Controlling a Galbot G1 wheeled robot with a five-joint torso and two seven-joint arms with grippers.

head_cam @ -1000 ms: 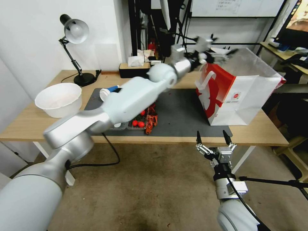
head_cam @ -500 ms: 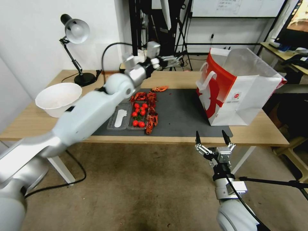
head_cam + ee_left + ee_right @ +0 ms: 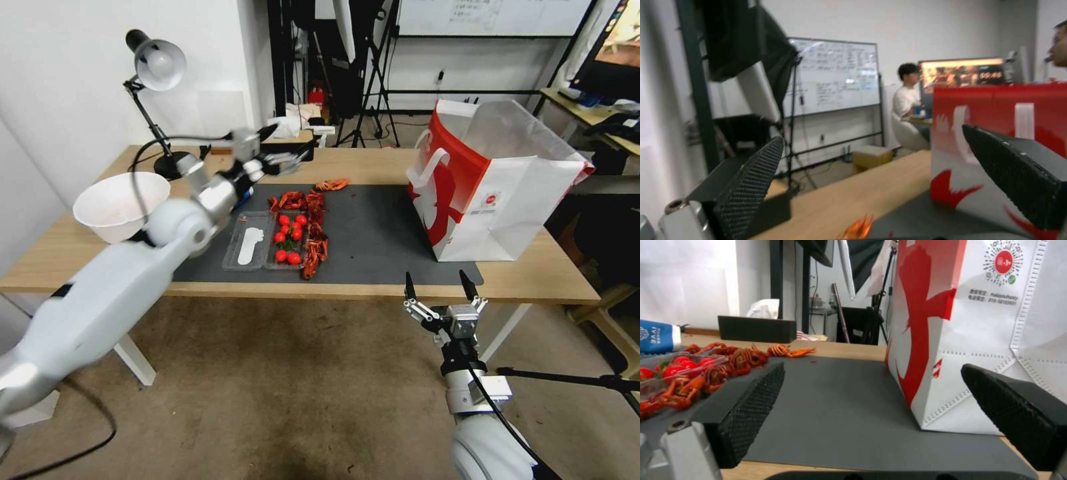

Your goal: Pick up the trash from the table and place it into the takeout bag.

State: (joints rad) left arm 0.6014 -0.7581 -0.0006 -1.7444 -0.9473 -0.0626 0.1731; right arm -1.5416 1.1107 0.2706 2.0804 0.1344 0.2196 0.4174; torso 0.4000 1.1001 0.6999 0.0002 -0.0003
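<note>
left gripper (image 3: 283, 155) above the light-wood worktop (image 3: 373, 165), fingers apart, empty, facing the boxy white-and-red paper takeout bag (image 3: 497, 187). right gripper (image 3: 437, 288) parked low, fingers spread.

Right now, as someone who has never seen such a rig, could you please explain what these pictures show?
This is a two-armed wheeled robot clearing a table. The wide picture comes from its head camera; the two close ones come from cameras on its wrists, looking out between the black fingers. The left gripper hangs open and empty above the table's far side. The right gripper, also open and empty, waits at the table's near edge. On the grey mat stand a white and red takeout bag and a clear tray of tomatoes, with red scraps beside it. A white bowl sits to the left.
</note>
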